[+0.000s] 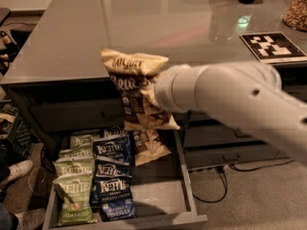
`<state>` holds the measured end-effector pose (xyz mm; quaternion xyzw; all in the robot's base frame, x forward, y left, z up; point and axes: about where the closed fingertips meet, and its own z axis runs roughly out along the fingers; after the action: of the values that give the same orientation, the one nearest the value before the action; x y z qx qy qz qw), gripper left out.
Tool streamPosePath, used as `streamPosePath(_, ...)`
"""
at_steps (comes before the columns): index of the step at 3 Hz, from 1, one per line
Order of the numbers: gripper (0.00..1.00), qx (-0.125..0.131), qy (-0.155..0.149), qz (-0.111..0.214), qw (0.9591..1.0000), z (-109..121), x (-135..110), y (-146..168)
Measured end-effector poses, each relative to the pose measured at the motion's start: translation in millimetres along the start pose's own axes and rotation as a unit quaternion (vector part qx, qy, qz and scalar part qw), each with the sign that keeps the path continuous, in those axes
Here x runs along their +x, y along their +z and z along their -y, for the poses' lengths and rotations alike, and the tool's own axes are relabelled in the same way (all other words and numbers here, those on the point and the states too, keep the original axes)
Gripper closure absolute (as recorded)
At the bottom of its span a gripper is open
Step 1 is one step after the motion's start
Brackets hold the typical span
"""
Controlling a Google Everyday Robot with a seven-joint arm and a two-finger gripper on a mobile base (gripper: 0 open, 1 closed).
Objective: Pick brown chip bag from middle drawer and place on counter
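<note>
Brown bag (135, 85) in fingers (154, 96) above drawer (160, 199)

Blue bags (114, 150), green bags (74, 202), patterned board (272, 46)

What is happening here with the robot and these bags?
The gripper holds the brown chip bag in the air, above the open middle drawer and before the front edge of the counter. The bag is not yet on the counter. In the drawer lie blue Kettle bags and green Kettle bags.
</note>
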<state>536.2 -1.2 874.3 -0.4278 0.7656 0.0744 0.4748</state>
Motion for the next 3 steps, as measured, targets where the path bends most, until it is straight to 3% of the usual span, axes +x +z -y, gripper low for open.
streamPosePath(3, 1.0, -0.01, -0.059, 0.009, 0.9982, 73, -99, 28)
